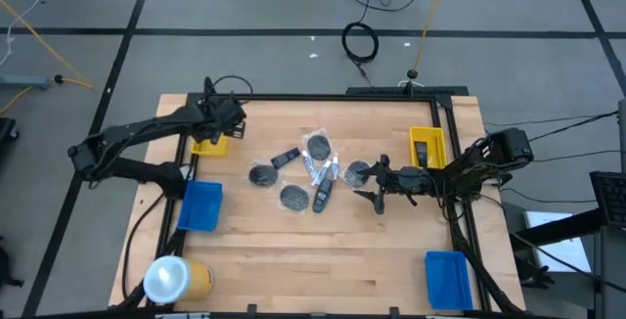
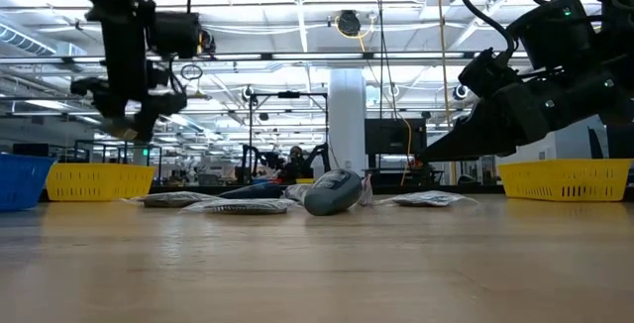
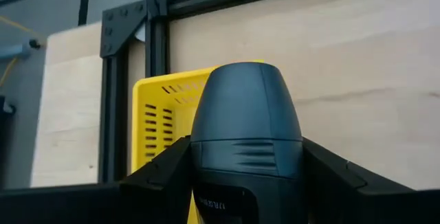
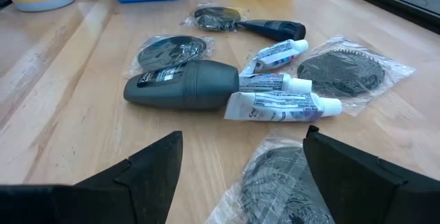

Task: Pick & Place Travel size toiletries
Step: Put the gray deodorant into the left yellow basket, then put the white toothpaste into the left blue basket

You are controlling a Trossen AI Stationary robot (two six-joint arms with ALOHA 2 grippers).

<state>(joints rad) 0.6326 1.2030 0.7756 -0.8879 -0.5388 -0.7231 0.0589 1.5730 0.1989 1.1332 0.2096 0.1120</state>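
The wooden surface (image 1: pixel 323 250) carries everything, and the pile of travel size toiletries (image 1: pixel 311 170) at its middle serves as the landmark. Left of the pile, at the surface's edge, a blue tray (image 1: pixel 201 205) lies, and beyond it a yellow tray (image 1: pixel 208 144) sits under the left arm. Toward the near left corner from the pile stands a yellow cylinder (image 1: pixel 176 278) with a white top. Right of the pile is a second yellow tray (image 1: pixel 427 147), and toward the near right corner a second blue tray (image 1: pixel 449 278).

The left end effector (image 1: pixel 228 118) hangs above the left yellow tray, well apart from the pile, its fingers pinching a dark bottle (image 3: pixel 245 141) between them.

The right end effector (image 1: pixel 380 186) is just beside the pile on its right, fingers (image 4: pixel 148 165) spread wide, nothing held, directly over a bagged grey disc (image 4: pixel 278 179).

In the pile, another dark bottle (image 4: pixel 182 84) lies on its side touching the pale tubes (image 4: pixel 282 100); more bagged discs (image 4: pixel 340 69) lie around them.
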